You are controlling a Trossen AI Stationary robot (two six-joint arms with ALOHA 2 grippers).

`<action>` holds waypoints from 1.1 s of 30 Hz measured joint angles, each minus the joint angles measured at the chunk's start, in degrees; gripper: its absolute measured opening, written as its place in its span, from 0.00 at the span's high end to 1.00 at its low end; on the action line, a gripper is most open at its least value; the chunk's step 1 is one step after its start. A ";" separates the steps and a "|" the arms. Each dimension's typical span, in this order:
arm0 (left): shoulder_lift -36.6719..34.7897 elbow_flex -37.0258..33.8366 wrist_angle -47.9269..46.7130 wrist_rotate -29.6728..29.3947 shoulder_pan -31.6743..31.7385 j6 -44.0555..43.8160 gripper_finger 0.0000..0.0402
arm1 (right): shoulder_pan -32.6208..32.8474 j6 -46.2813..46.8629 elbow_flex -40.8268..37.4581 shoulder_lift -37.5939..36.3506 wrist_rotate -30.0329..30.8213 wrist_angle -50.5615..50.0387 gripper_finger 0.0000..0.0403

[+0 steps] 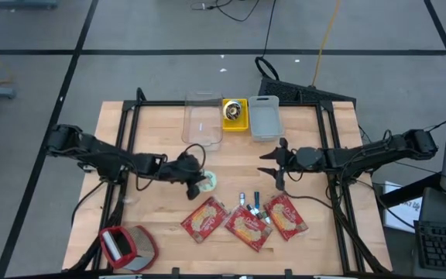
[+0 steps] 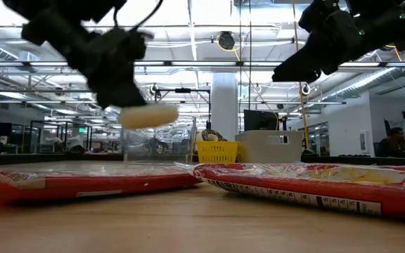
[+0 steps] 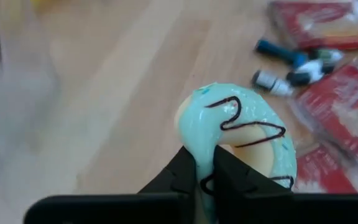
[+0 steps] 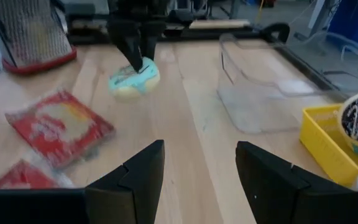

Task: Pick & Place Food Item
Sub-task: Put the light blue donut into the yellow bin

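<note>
Above the bench's (image 1: 130, 132) left middle, my left gripper (image 3: 207, 180) pinches the donut (image 3: 241, 134) across its ring wall, clear of the wood; it looks light, soft and slick-iced, so I squeeze gently.

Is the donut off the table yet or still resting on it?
Off the table. The low view shows the donut hanging clear above the wood, pinched in the left gripper, whose fingers clamp its rim.

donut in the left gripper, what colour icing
Light mint-blue icing with dark squiggly lines on the donut, clearest in the left wrist view.
</note>
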 joint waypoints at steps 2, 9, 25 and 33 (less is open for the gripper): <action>-0.02 2.77 -0.32 -2.07 0.00 6.91 0.90 | -0.02 1.09 0.02 0.29 0.02 1.46 0.54; -0.08 9.46 -0.28 -12.72 0.00 29.47 0.95 | -0.02 2.27 0.03 5.53 0.07 10.00 0.54; 0.32 11.07 2.83 -20.47 2.25 43.41 0.94 | -7.89 8.24 7.72 20.12 -9.46 23.98 0.38; 0.30 11.09 2.92 -20.49 2.31 44.62 0.93 | -13.08 9.75 15.84 27.26 -21.65 23.55 0.38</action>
